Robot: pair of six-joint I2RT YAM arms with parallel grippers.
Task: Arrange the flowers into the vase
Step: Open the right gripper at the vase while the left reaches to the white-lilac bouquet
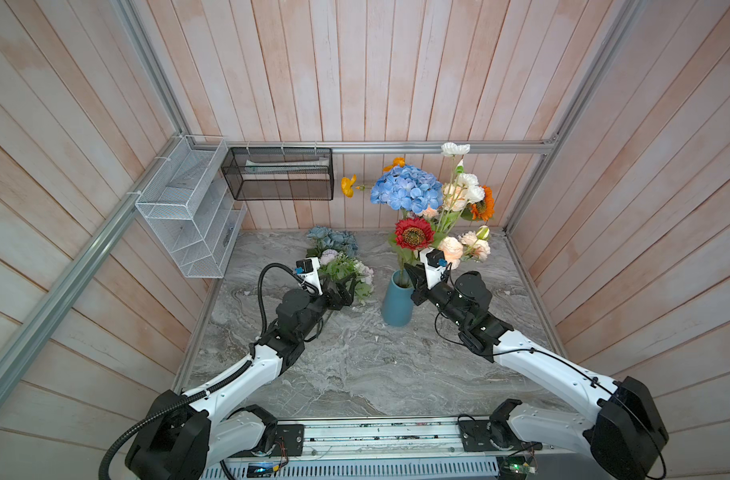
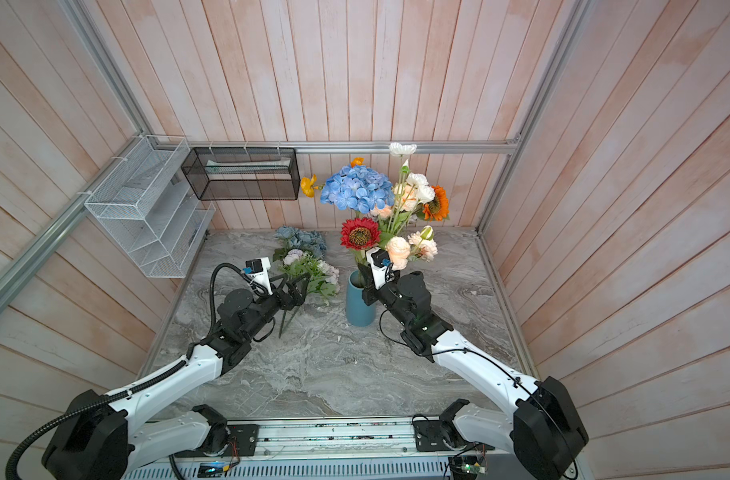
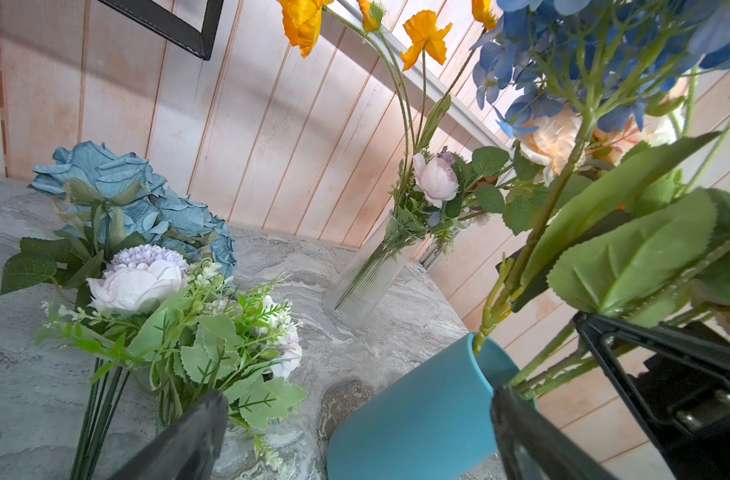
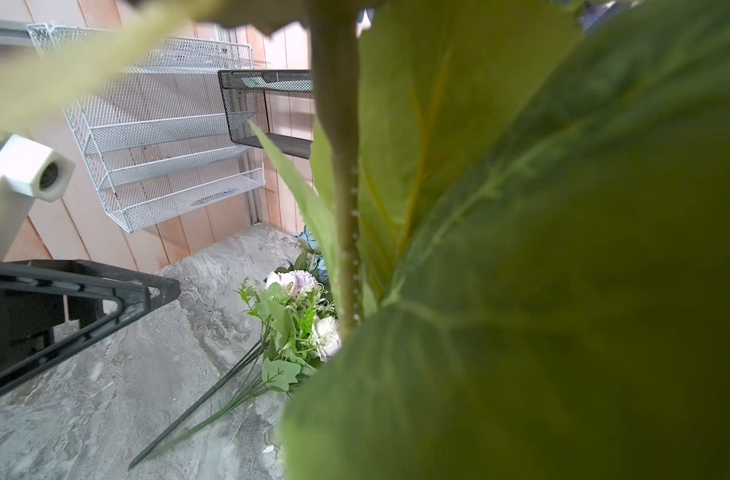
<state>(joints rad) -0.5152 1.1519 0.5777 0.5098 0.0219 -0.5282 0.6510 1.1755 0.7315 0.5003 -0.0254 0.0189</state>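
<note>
A blue vase [image 1: 397, 301] [image 3: 421, 407] stands mid-table and holds flowers: a blue hydrangea [image 1: 406, 188], a red sunflower [image 1: 413, 233], an orange sunflower [image 1: 482, 203] and peach roses [image 1: 452, 248]. More flowers lie left of it: dusty-blue roses [image 1: 334, 239] [image 3: 118, 187] and a white-lilac spray [image 1: 342, 266] [image 3: 147, 286]. My left gripper [image 1: 346, 286] [image 3: 357, 415] is open over the spray's stems with nothing between its fingers. My right gripper [image 1: 411, 272] sits shut at the vase mouth among the stems. A thick stem [image 4: 338, 166] and big leaves fill the right wrist view and hide the jaws.
A clear glass vase [image 3: 371, 270] with orange poppies [image 3: 425, 37] stands behind the blue one, near the back wall. A white wire rack [image 1: 188, 208] and a black mesh basket [image 1: 278, 172] hang on the left and back walls. The grey marble table [image 1: 355, 365] is bare towards the front.
</note>
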